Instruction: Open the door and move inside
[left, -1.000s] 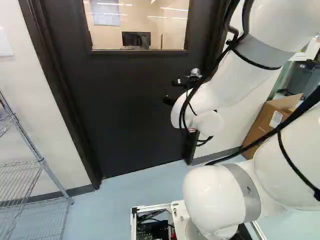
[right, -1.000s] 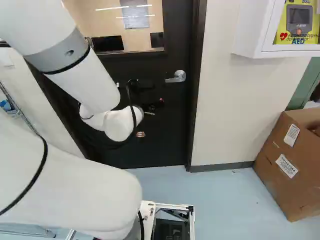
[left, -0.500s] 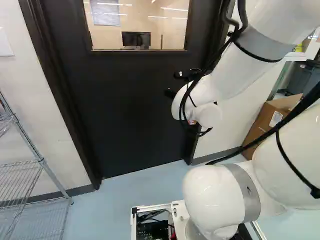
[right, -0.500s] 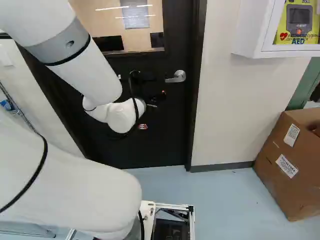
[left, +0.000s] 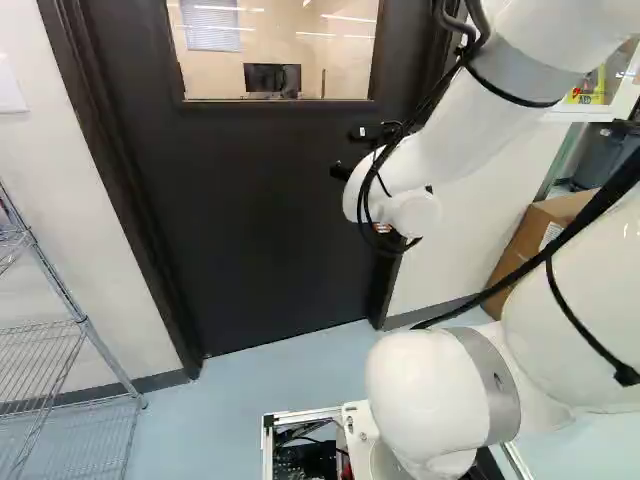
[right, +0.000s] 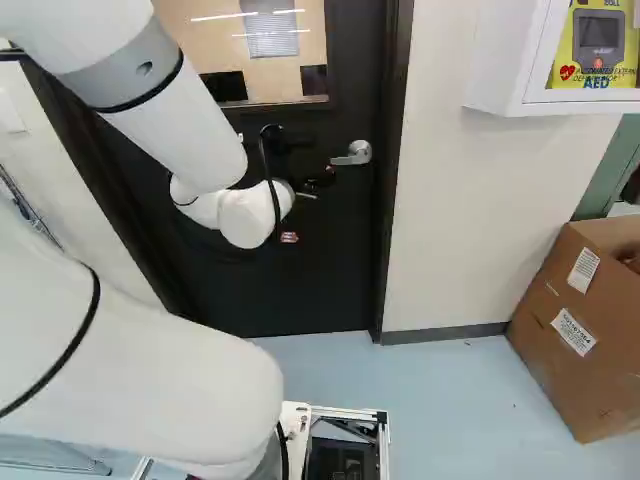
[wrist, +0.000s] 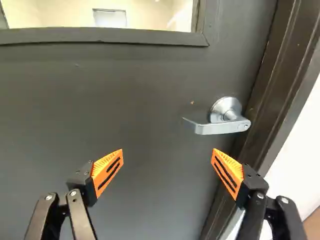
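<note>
A black gripper (right: 318, 180) is held wide open, nothing grasped, facing a closed dark door (wrist: 140, 100) whose silver lever handle (wrist: 222, 128) is mounted ahead.

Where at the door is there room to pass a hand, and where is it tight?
Bare room: the door's face between window and lever handle, plus the gap between the gripper's spread fingers. Tight: between the lever's pivot end and the door frame.
</note>
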